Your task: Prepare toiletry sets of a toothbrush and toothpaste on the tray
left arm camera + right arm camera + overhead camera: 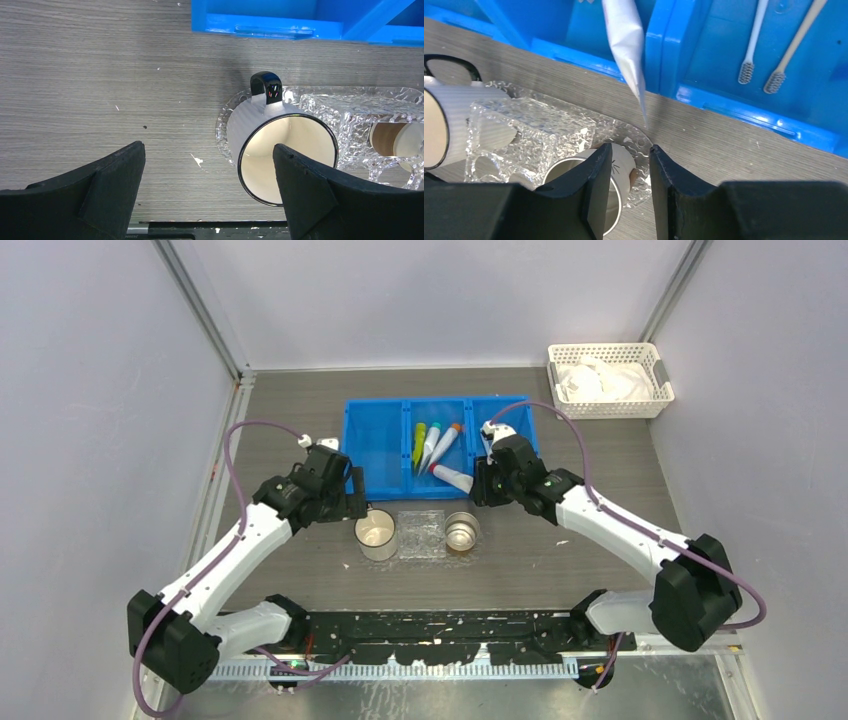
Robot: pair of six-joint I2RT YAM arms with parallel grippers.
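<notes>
Right gripper (630, 150) hovers at the front wall of the blue bin (378, 440), fingers drawn close with a slim gap between them, and nothing in that gap. Just ahead of it a white toothpaste tube (626, 45) lies over the front lip of the bin's middle compartment, its crimped tail poking out toward the table. That looks like the target.

To take it cleanly I'd open a touch wider, go in over the lip and pinch the tube across its body. The thin tail would likely fold or slip. Then lift clear of the wall before swinging toward the tray (420, 533).

The tray sits just in front of the bin, with a white mug (377, 535) below the bin's left compartment and a second mug (462, 532) below its middle one. The white mug's inside shows bare. Two toothbrushes (751, 47) wait in the bin's right compartment.

Left gripper (207, 150), in front of the bin's left compartment, is spread wide and empty beside the white mug.
</notes>
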